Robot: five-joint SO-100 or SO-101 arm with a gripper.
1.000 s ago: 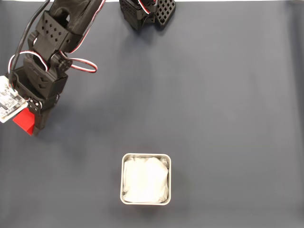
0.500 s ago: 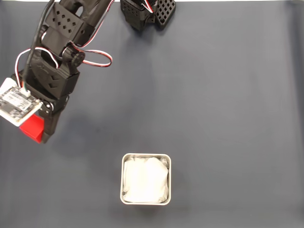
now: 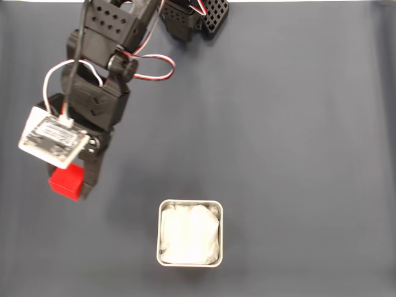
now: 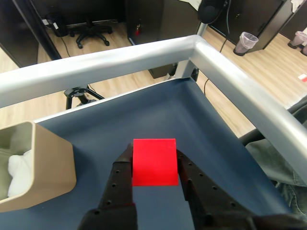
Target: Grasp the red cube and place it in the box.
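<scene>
We have the red cube (image 4: 154, 161) pinched squarely in the gripper (image 4: 154, 178), up and left of the box (image 3: 189, 203) in the fixed view. We should carry it level over the white lining before spreading the jaws.

Red cube (image 4: 154, 162) matt, smooth; box (image 3: 162, 213) beige plastic rim, soft white lining; table (image 3: 297, 154) matt cloth.

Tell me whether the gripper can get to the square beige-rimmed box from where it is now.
Probably yes. The gripper, shut on the bright red cube, has only bare dark mat between it and the square beige-rimmed box.
</scene>
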